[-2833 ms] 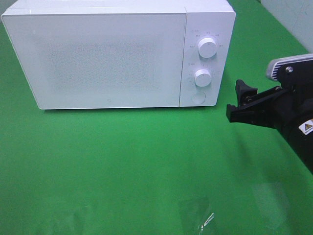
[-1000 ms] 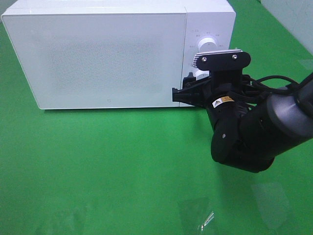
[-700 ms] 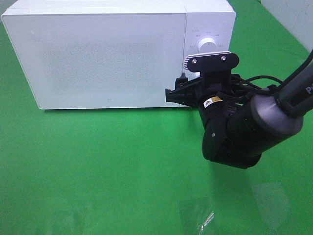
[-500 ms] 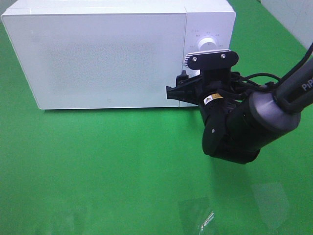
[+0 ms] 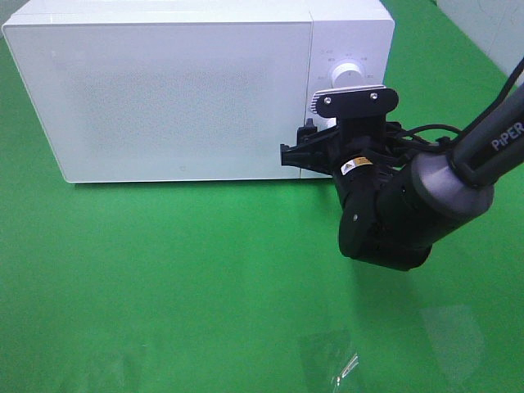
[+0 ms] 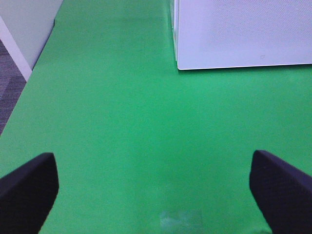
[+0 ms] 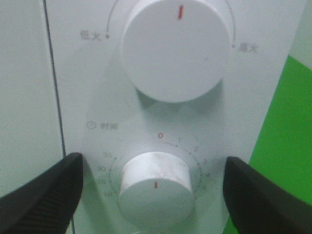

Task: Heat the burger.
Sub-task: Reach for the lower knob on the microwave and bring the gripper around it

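The green worktop (image 5: 164,286) carries a white microwave (image 5: 360,33), its door (image 5: 164,98) shut; the burger shows in no view, so probably it is hidden inside. The right arm (image 5: 409,213) holds its jaws spread on both sides of the lower knob (image 7: 155,187), not touching. The left jaws are spread over the worktop. The burger should be light and soft: grip the bun sides gently.
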